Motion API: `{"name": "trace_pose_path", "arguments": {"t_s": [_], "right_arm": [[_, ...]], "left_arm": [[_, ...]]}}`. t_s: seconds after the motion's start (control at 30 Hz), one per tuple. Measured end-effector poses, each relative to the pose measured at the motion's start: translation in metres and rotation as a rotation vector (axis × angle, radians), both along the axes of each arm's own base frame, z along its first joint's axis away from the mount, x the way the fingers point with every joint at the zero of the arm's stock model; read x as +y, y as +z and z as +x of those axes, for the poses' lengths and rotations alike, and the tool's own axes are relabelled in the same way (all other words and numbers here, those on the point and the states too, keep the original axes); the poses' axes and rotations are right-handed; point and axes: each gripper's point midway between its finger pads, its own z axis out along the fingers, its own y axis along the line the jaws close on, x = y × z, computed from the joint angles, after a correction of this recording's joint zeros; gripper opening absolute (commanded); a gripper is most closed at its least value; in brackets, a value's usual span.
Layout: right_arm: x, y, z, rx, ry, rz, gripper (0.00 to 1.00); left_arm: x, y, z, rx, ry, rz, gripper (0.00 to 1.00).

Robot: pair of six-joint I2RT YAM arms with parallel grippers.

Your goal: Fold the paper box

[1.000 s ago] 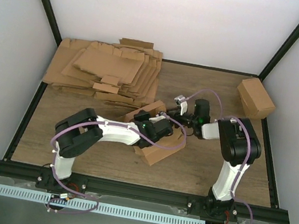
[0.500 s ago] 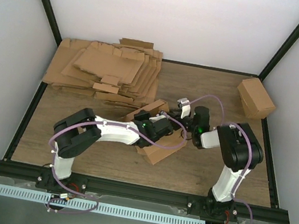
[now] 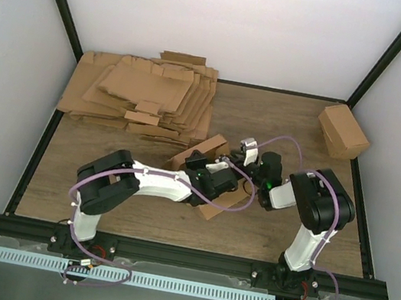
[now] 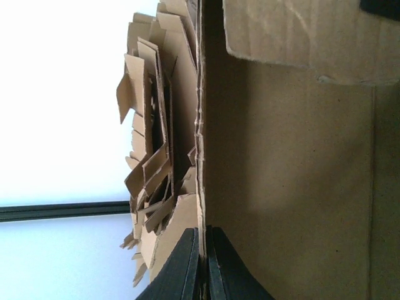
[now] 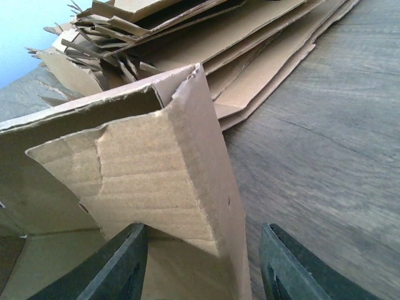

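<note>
The paper box [image 3: 207, 198] is a brown cardboard die-cut, half raised into a carton at the table's middle. My left gripper [image 3: 215, 177] is shut on one thin wall of it; in the left wrist view the two black fingers [image 4: 187, 269] pinch the wall's edge [image 4: 201, 156]. My right gripper [image 3: 249, 162] is open at the box's right end. In the right wrist view its fingers [image 5: 119, 265] stand apart on either side of the box's corner and end flap [image 5: 181, 181], the flap bent inward.
A thick pile of flat brown sheets [image 3: 144, 97] lies at the back left, also in the right wrist view [image 5: 237, 37]. A closed brown cardboard cuboid [image 3: 342, 131] sits at the back right. Black frame rails border the wooden table [image 3: 273, 225].
Both grippers and the box have shifted slightly toward the near right. The right wrist has turned beside the box's end.
</note>
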Motion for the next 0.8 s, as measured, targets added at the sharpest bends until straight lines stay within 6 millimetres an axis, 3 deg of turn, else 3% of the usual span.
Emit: {"name": "trace_pose_path", "arguments": {"t_s": [0.23, 0.4, 0.8], "right_arm": [[-0.007, -0.003, -0.009, -0.001, -0.030, 0.024, 0.52], [-0.014, -0.006, -0.013, 0.001, -0.071, 0.033, 0.58], [-0.022, -0.004, -0.027, -0.011, -0.096, 0.062, 0.63]], "left_arm": [[-0.009, 0.001, -0.010, -0.048, -0.012, 0.046, 0.04], [-0.014, -0.010, -0.017, -0.059, -0.015, 0.090, 0.04], [-0.016, -0.012, -0.021, -0.066, -0.003, 0.100, 0.04]]}}
